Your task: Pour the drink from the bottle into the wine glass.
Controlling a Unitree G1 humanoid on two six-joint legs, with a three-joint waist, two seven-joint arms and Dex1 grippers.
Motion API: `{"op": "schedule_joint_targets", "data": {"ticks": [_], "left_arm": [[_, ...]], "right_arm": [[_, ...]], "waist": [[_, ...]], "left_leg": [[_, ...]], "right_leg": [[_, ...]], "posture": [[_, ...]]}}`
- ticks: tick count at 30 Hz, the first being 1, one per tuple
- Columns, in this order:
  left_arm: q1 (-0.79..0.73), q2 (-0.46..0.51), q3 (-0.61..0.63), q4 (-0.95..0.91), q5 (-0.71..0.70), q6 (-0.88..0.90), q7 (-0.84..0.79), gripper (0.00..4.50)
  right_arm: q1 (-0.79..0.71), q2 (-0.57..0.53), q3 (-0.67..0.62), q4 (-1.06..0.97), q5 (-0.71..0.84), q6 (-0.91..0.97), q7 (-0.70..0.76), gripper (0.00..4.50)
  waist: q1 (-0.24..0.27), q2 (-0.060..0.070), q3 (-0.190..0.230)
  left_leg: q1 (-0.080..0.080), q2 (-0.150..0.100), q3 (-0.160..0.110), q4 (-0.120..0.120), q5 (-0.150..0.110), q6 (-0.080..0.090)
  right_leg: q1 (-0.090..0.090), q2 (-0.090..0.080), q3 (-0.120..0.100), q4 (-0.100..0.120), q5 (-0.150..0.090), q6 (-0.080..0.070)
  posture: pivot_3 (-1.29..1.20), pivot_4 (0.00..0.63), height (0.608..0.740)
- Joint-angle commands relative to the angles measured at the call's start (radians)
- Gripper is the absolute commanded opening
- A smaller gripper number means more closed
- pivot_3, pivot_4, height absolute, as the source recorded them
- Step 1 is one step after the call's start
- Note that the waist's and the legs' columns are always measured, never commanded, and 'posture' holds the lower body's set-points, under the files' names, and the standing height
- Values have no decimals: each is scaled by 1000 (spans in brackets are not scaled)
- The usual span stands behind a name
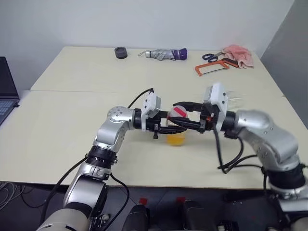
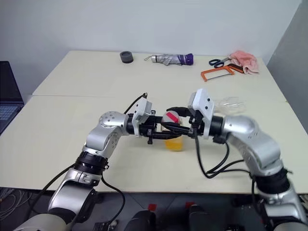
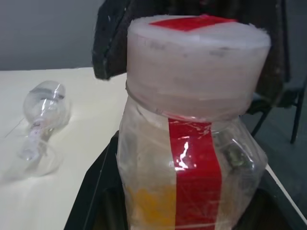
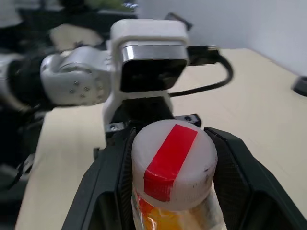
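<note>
The left gripper (image 1: pixel 169 126) clamps the bottle (image 1: pixel 175 130) above the table's (image 1: pixel 72 120) near middle. The right gripper (image 4: pixel 170 158) straddles the cap (image 4: pixel 173 164) and grips it. Drink (image 1: pixel 175 139) unpoured; the glass (image 3: pixel 41 127) lies toppled, right.

- Bottle (image 3: pixel 192 143): clear plastic, white cap with red strip, upright above the table, cap on.
- Drink (image 1: pixel 175 139): orange-yellow, low in bottle.
- Wine glass (image 3: pixel 43 124): clear, empty.
</note>
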Motion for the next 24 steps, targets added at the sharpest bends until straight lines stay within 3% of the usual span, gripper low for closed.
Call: {"op": "schedule_joint_targets", "data": {"ticks": [1,4,8,12,16,21,24], "left_arm": [[-20,17,21,-34,-22,13,-9,1824],[-16,15,24,-43,-25,18,5,1821],[-15,5,30,-38,-23,23,29,1820],[-17,5,28,-31,-28,28,26,1819],[-43,1,24,14,-18,17,7,1818],[-84,-13,13,79,0,-15,-18,1818],[-106,-22,8,112,7,-30,-32,1818]], "right_arm": [[-81,6,-3,98,-3,-12,93,1932],[-37,15,-54,75,26,27,48,1932],[80,51,-182,-53,50,41,-127,3310],[208,91,-281,-323,133,140,-331,4500],[318,154,-224,-542,111,247,-566,4500],[310,250,-99,-550,-45,276,-780,4500],[302,282,-59,-531,-108,265,-831,4500]], "waist": [[-2,0,0],[-1,0,0],[8,0,0],[10,0,0],[8,0,0],[1,0,0],[1,0,0]], "left_leg": [[0,1,0,0,0,0],[-1,1,-2,0,0,0],[-3,2,-4,1,0,0],[-5,1,-4,2,0,-1],[-4,1,-5,1,0,-1],[-2,0,-3,1,0,-1],[-2,0,-3,1,0,-1]], "right_leg": [[0,0,-1,0,0,0],[0,-1,-1,1,0,0],[-1,-4,-1,0,0,0],[-1,-6,-1,1,0,0],[-1,-5,-1,0,0,0],[-1,-1,0,2,0,0],[-1,0,0,1,0,0]], "posture": [[0,150,740],[0,150,740],[0,150,740],[0,150,740],[0,150,740],[0,150,740],[0,150,740]]}}
